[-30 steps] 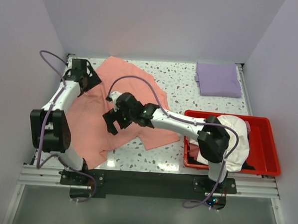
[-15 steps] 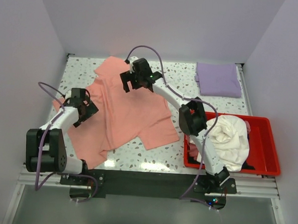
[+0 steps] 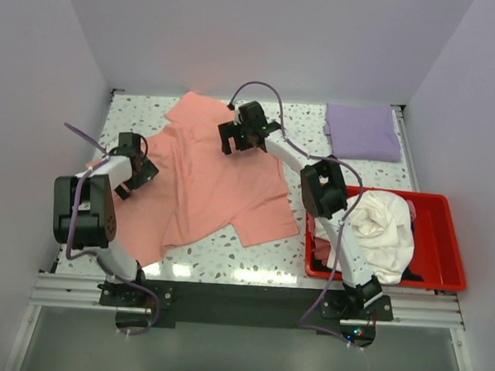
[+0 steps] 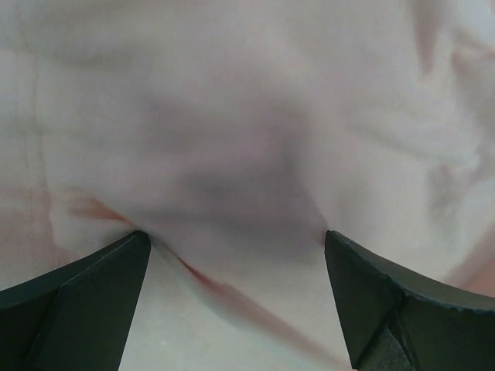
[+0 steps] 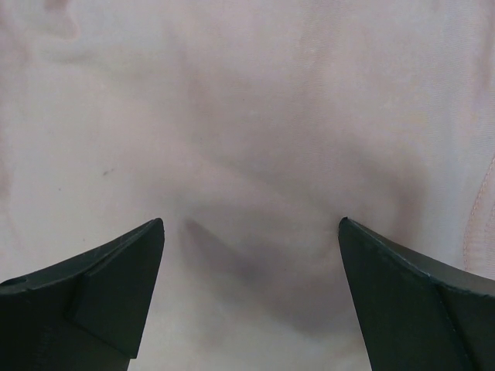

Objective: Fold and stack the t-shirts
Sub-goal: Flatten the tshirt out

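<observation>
Speckled surface between pale walls carries the salmon-pink t-shirt, rumpled across its left and middle; a folded lavender t-shirt lies at the far right. Left hand at the tee's left edge and right hand over its far part both slide it along with open jaws, grasping nothing. This looks like light, limp cloth that will likely bunch, best pinched at a hem or sleeve seam; no writing is readable.

Bare speckled tabletop lies open between the rumpled salmon-pink t-shirt and the folded lavender t-shirt. The rectangular red plastic bin, heaped with cream-white cloth, blocks the near right corner.
</observation>
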`<state>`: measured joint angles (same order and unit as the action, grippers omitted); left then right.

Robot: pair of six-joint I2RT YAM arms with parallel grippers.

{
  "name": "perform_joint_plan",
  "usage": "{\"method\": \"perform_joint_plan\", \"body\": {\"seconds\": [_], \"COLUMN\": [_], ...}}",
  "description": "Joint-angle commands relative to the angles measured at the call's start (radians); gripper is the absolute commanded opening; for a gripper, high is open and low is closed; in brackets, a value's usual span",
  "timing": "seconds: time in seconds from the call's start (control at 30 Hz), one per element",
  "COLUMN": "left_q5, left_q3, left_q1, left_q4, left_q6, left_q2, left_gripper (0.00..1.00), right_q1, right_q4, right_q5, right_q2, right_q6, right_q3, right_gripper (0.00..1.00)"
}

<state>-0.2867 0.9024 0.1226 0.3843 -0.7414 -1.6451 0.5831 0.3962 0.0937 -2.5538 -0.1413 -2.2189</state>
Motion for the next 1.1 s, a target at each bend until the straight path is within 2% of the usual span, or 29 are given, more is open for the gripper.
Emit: {"method": "perform_joint_plan", "body": {"seconds": [0.0, 0.13, 0.2, 0.47, 0.57, 0.77, 1.07], "left_q5": [0.009, 0.024, 0.046, 0.145, 0.202, 0.196, 0.123], "left_q3": [0.117, 0.32, 0.39, 0.591, 0.636, 0.652, 0.6], "left_q1": [0.006, 0.006, 0.006, 0.005, 0.0, -0.034, -0.06], "left_q4": [-0.01, 0.069, 0.074, 0.074, 0.068, 0.05, 0.096], "left_q6": [-0.015, 0.022, 0.046, 0.134, 0.151, 0.166, 0.16], "left_q2": [-0.159, -0.339, -0.378, -0.535, -0.576, -0.53, -0.286], "left_gripper": [1.0, 1.0, 1.0, 1.0, 1.0, 1.0, 1.0], "right_q1": [-0.048, -0.103, -0.121, -0.18, -0.18, -0.177, -0.147], "right_q4": [0.098, 0.127, 0.138, 0.089, 0.055, 0.012, 0.108], "right_q5": [-0.051, -0.058, -0.075, -0.091, -0.046, -0.068, -0.091], "right_q2": [0.064, 0.116, 0.145, 0.26, 0.312, 0.456, 0.621], "right_q6": [-0.037, -0.046, -0.064, -0.144, -0.173, -0.205, -0.073], "right_q3": [0.106, 0.208, 0.266, 0.488, 0.571, 0.665, 0.559], "right_gripper": [0.99, 0.99, 0.99, 0.99, 0.99, 0.99, 0.99]}}
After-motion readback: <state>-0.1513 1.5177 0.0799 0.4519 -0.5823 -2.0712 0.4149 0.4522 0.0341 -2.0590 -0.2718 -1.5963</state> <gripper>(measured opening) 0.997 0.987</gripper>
